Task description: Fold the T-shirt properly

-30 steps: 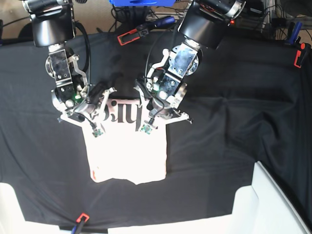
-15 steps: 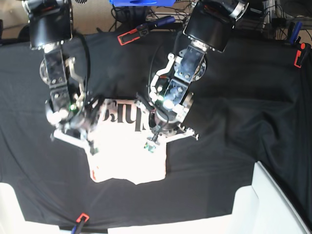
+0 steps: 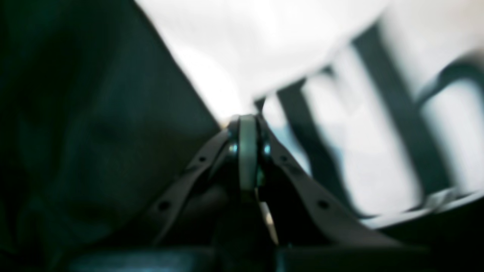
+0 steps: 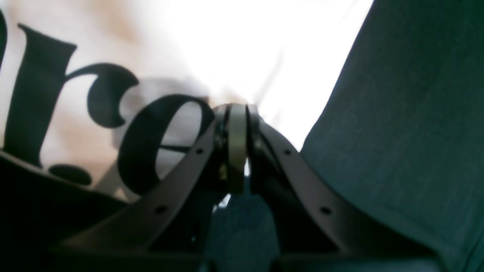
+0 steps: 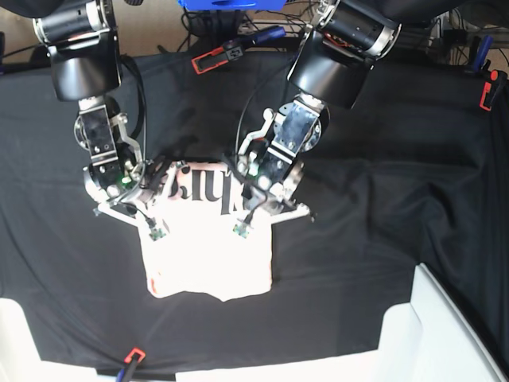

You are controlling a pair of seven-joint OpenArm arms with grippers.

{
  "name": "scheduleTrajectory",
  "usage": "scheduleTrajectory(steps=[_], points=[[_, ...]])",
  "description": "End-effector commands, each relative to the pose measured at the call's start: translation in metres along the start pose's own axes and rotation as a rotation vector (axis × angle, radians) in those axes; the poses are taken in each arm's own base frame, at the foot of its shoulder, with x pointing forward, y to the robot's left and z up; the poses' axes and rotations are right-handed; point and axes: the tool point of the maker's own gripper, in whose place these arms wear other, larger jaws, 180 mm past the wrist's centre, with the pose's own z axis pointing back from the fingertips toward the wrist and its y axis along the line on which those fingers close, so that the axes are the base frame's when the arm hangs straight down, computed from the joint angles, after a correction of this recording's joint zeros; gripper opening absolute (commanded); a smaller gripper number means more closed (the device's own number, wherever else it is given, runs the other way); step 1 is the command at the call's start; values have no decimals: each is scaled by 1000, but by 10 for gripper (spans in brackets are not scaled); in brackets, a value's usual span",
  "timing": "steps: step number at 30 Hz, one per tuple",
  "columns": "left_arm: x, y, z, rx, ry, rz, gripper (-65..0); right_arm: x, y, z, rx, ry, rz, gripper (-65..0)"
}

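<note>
The T-shirt (image 5: 208,255) lies partly folded on the black cloth (image 5: 382,207) that covers the bench, a little left of centre in the base view, a pale block with its lower edge toward the camera and black serif lettering across its upper part. In the left wrist view the fabric (image 3: 340,113) fills the upper right, blurred, with tall dark letter strokes, and the dark cloth (image 3: 75,132) takes the left side. In the right wrist view the letters "r" and "e" stand plainly on the shirt (image 4: 113,94), with the cloth (image 4: 397,132) to the right. The left gripper (image 5: 242,228) sits at the shirt's right side in the base view, its jaws pressed together on a pale strip at the shirt's edge (image 3: 247,151). The right gripper (image 5: 157,231) sits at the shirt's left side, likewise clamped on a pale strip at the fabric's edge (image 4: 237,147). Red clamps (image 5: 205,60) pin the cloth at the far edge, and another (image 5: 134,355) holds the near edge.
</note>
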Motion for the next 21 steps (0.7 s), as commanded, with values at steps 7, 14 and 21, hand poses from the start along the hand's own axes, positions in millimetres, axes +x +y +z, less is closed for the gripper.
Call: scheduleTrajectory(steps=[7, 14, 21], points=[[37, 11, 14, 16, -86, 23, -650, 17, -10, 12, -30, -23, 13, -638], [62, 20, 49, 42, -224, 60, -650, 39, -15, 54, -88, -130, 33, -638], [48, 48, 64, 102, -296, 33, -650, 20, -34, 75, -145, -211, 96, -640]])
